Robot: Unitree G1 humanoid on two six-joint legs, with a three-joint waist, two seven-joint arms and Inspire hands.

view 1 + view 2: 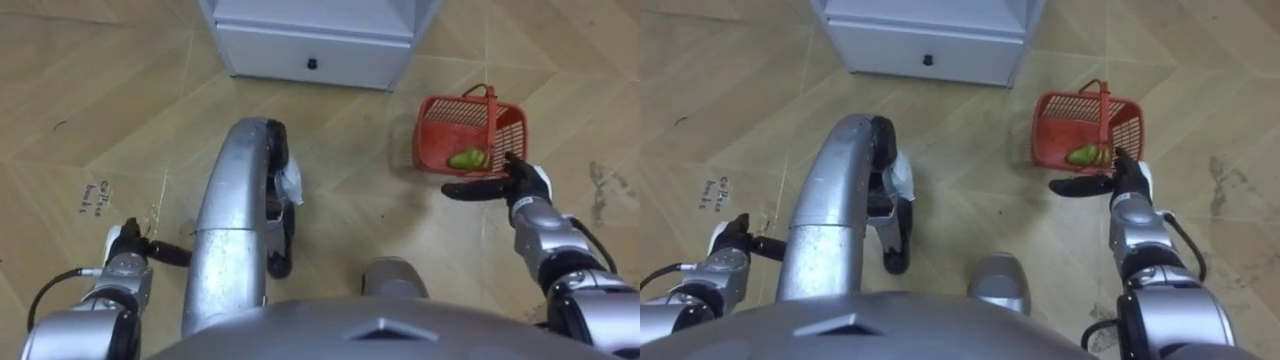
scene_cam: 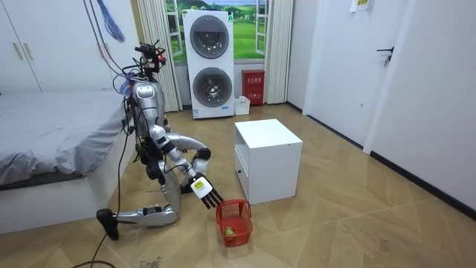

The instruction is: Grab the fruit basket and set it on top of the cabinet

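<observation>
The robot kneels on the wooden floor (image 1: 110,110), with a white cabinet (image 1: 310,50) at its 12 o'clock. In the room view a bed (image 2: 52,141) is behind it.

The basket (image 1: 497,128) is red mesh and stands on the floor at about 2 o'clock from the robot, just off the cabinet's front corner. Its handle (image 1: 490,96) arches upright over it. One green fruit (image 1: 466,158) lies inside against the near wall, at the basket's 6 o'clock.

The right hand (image 1: 522,182) reaches out at the basket's near edge. Its fingers (image 1: 511,163) are straight and slightly spread, pointing toward 12 o'clock at the rim, and the thumb (image 1: 468,188) sticks out flat toward 9 o'clock, below the near wall. Nothing is pinched. I cannot tell whether the fingertips touch the rim or stop just short of it. In the room view the hand is low, close to the floor, right beside the basket.

The left hand (image 1: 127,243) is low at about 8 o'clock, well apart from the basket, and it is open.
</observation>
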